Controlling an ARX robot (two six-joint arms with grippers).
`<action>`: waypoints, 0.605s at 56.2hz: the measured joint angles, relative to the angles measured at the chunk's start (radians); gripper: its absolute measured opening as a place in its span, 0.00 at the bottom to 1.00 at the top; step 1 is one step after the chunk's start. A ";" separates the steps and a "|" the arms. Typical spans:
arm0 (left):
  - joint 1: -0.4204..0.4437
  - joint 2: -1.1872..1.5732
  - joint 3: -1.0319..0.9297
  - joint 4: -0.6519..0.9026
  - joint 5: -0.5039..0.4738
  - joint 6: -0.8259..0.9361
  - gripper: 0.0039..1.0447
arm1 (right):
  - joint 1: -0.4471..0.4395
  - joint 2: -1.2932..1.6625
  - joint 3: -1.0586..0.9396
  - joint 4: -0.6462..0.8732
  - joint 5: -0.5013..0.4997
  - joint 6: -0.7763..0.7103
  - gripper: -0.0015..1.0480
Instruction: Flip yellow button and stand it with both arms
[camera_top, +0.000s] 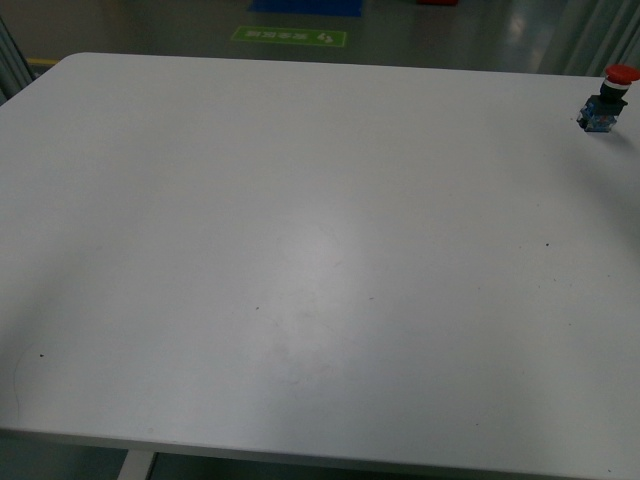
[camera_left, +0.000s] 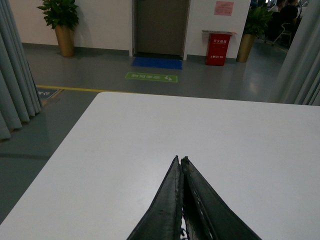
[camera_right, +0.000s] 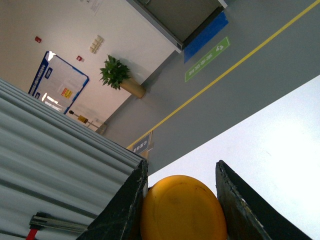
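The yellow button (camera_right: 182, 210) is gripped by its round cap between the two fingers of the right gripper (camera_right: 181, 172), the left gripper (camera_left: 180, 162) is pinched tight on nothing above the white desk (camera_left: 125, 140), and a red button (camera_top: 608, 100) stands at the desk's far right.
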 joint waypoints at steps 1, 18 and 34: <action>0.000 -0.005 0.000 -0.006 0.000 0.000 0.03 | -0.001 0.001 0.000 0.000 0.000 0.000 0.32; 0.000 -0.090 0.000 -0.090 0.000 0.000 0.03 | -0.018 0.012 0.000 0.005 0.002 -0.008 0.32; 0.000 -0.266 0.000 -0.293 0.002 0.000 0.03 | -0.019 0.018 0.000 0.010 0.010 -0.032 0.32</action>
